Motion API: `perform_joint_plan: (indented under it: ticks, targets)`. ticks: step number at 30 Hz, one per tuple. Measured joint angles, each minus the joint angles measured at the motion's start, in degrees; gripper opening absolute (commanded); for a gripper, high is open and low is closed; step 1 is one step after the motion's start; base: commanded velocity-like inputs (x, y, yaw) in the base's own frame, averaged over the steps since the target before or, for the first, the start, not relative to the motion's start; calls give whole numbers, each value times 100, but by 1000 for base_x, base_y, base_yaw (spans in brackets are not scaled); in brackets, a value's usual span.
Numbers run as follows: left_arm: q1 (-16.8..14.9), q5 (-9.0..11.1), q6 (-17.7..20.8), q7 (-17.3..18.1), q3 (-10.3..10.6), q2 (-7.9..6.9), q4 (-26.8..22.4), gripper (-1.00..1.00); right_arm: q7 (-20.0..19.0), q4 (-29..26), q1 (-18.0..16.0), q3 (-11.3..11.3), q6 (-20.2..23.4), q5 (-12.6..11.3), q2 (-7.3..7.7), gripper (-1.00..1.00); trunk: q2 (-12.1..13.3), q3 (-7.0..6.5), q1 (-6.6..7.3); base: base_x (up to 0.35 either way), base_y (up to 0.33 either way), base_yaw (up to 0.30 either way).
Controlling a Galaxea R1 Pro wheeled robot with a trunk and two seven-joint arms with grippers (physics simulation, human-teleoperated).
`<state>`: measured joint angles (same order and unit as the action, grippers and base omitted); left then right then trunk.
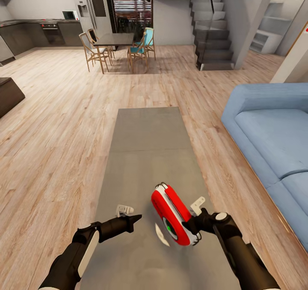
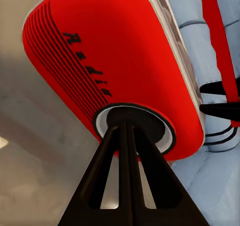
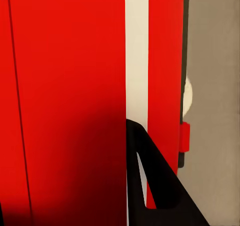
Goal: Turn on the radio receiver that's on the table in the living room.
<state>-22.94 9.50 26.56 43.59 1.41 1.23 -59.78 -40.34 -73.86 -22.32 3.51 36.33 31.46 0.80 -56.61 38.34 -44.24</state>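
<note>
The radio receiver (image 1: 172, 213), red with a white body, hangs tilted just above the near part of the grey-taupe table (image 1: 145, 140). My right gripper (image 1: 190, 228) is shut on its right side; in the right wrist view a black finger (image 3: 152, 186) presses along the radio's (image 3: 65, 86) white band. My left gripper (image 1: 137, 217) is shut and points at the radio's face from the left. In the left wrist view its joined fingertips (image 2: 127, 126) stand just short of the round dial (image 2: 162, 131) on the red front (image 2: 115, 51) marked "Radio".
A light blue sofa (image 1: 273, 131) runs along the table's right side. Wood plank floor (image 1: 55, 127) lies to the left and beyond. Far back stand a dark dining table with chairs (image 1: 113, 39), the kitchen (image 1: 38, 28) and stairs (image 1: 211, 28). A dark cabinet (image 1: 8, 95) sits at the left edge.
</note>
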Motion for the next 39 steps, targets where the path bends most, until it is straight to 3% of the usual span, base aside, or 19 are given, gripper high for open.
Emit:
perform_joint_plan:
  ticks: [20,39]
  targets:
    - [0,-1,-1,0,0,0,1,-100,890,395,53,-1,-125,-71,0,-100,0,0,0,0,0,0]
    - [0,-1,-1,0,0,0,2,-100,1075,646,53,0,-218,-111,0,-100,0,0,0,0,0,0]
